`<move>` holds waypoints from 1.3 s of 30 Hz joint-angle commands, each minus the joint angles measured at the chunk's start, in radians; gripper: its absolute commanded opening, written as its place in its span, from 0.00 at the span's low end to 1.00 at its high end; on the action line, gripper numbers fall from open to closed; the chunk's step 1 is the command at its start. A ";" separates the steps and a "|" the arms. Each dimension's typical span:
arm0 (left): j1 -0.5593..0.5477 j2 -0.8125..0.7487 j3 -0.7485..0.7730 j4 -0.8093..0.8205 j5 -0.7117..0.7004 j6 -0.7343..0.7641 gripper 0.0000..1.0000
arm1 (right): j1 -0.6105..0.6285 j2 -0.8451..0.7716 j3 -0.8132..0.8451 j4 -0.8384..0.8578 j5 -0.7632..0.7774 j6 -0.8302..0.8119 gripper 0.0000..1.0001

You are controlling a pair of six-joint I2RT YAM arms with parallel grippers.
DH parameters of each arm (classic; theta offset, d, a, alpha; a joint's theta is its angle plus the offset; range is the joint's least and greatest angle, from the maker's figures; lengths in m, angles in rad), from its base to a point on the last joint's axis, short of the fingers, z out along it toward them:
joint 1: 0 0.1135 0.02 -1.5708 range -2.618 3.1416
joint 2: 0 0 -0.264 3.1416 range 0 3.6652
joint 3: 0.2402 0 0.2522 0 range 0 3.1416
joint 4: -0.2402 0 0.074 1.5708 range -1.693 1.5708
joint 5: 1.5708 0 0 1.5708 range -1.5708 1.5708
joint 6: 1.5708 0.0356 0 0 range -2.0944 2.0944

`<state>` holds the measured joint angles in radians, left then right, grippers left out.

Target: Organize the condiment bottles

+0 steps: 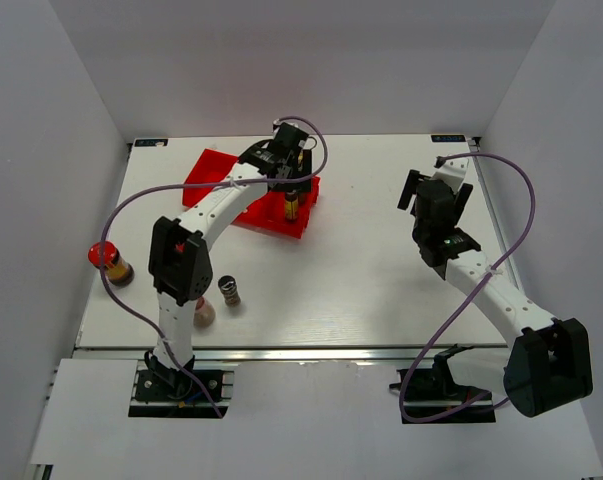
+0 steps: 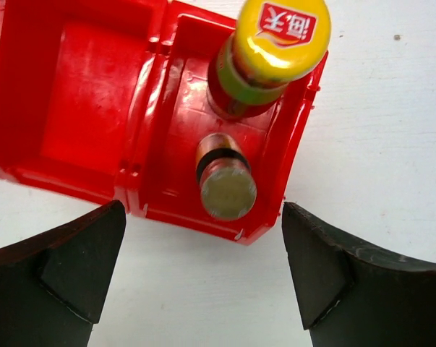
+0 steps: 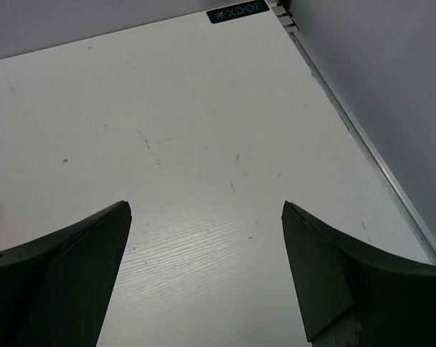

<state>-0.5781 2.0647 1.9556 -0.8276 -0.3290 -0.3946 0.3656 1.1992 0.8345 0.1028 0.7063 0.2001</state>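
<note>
Above the red tray's (image 2: 80, 108) end compartment, where a yellow-capped bottle (image 2: 281, 36) and a dark-banded bottle (image 2: 226, 189) stand, the left gripper (image 2: 203, 217) gapes empty — placing looks done — so next comes fetching the red-lidded jar (image 1: 106, 256), well apart.

From where I stand, the yellow-capped bottle (image 2: 281, 40) has a red patch on its cap with white Chinese characters, seemingly 海天, seen upside down. A black sticker (image 3: 238, 12) at the far edge of the table (image 3: 189, 130) reads XDOF.
</note>
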 commanded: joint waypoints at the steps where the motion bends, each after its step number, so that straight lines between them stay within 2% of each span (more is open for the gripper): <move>1: -0.005 -0.153 -0.035 0.019 -0.051 -0.027 0.98 | -0.005 -0.032 -0.003 0.012 -0.001 0.019 0.89; 9: -0.006 -0.366 -0.277 0.053 -0.143 -0.113 0.98 | -0.007 -0.059 -0.015 0.031 -0.043 0.015 0.89; 13: -0.005 -0.507 -0.409 -0.016 -0.226 -0.184 0.98 | -0.005 -0.081 -0.012 0.040 -0.117 -0.022 0.89; 17: -0.005 -0.680 -0.580 -0.064 -0.289 -0.260 0.98 | -0.007 -0.125 -0.025 0.078 -0.357 -0.064 0.89; 18: -0.005 -0.718 -0.616 -0.070 -0.291 -0.288 0.98 | -0.002 -0.136 -0.018 0.072 -0.495 -0.077 0.89; 19: -0.003 -0.754 -0.650 -0.083 -0.291 -0.306 0.98 | 0.004 -0.139 -0.015 0.069 -0.563 -0.085 0.89; 21: -0.005 -0.863 -0.742 -0.091 -0.289 -0.352 0.98 | 0.066 -0.136 -0.009 0.069 -0.666 -0.126 0.89; 24: -0.005 -0.967 -0.811 -0.140 -0.292 -0.410 0.98 | 0.201 -0.083 0.027 0.051 -0.638 -0.201 0.89; 26: -0.003 -1.003 -0.836 -0.176 -0.243 -0.415 0.98 | 0.236 -0.043 0.058 0.023 -0.630 -0.245 0.89; 30: -0.005 -1.069 -0.938 -0.222 -0.177 -0.431 0.98 | 0.240 0.036 0.089 0.043 -0.686 -0.208 0.89; 35: -0.005 -1.100 -1.037 -0.090 0.045 -0.333 0.98 | 0.240 0.077 0.104 0.023 -0.673 -0.176 0.89; 39: -0.005 -1.014 -1.049 -0.099 0.016 -0.329 0.98 | 0.240 0.074 0.095 0.014 -0.616 -0.172 0.89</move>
<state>-0.5785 1.0134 0.9115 -0.9646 -0.3561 -0.7486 0.6083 1.2854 0.8886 0.1055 0.0544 0.0196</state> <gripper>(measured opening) 0.983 0.895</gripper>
